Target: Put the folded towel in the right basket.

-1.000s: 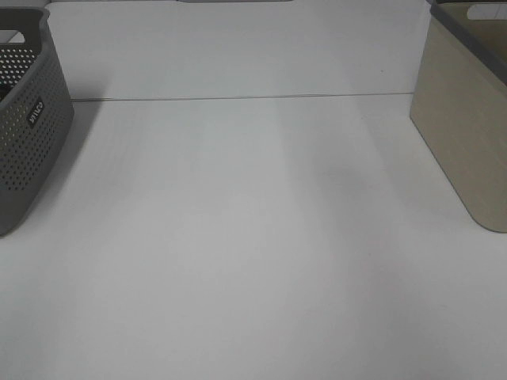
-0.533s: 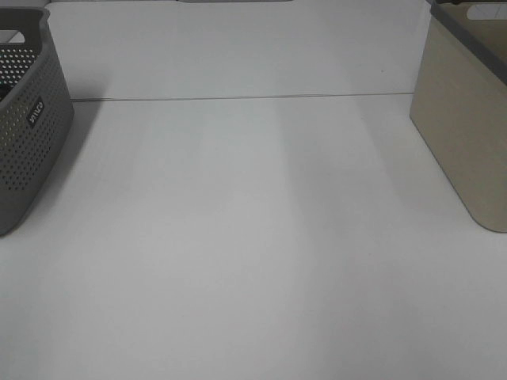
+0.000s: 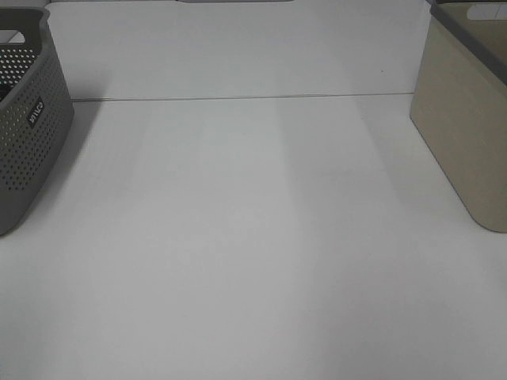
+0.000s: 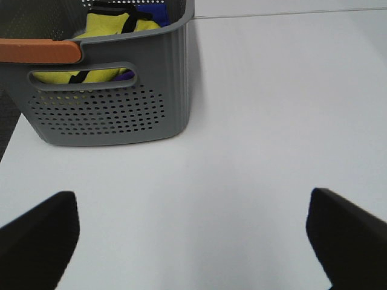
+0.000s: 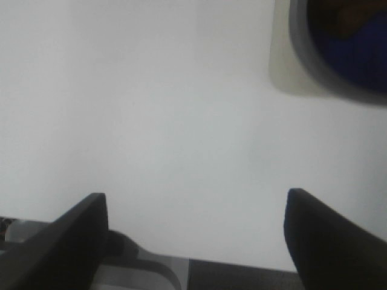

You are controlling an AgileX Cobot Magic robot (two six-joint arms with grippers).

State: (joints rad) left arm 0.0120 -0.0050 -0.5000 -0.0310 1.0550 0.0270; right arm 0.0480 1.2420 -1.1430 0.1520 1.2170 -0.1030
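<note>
Sitting at far left: grey perforated plastic basket [image 3: 24, 127], yellow and blue cloth [image 4: 115, 24] seen inside.
Left gripper [image 4: 193, 238]: fingers spread apart, nothing held.
White table [image 3: 253, 237]: bare middle.
Right gripper [image 5: 196, 241]: fingers spread wide, nothing held.
Beige smooth-walled basket [image 3: 467, 119]: far right; dark blue fabric [image 5: 354, 48] seen inside, blurred.

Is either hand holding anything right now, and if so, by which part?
Nothing is held. The left hand and right hand are both open, with only bare table between their fingers.
</note>
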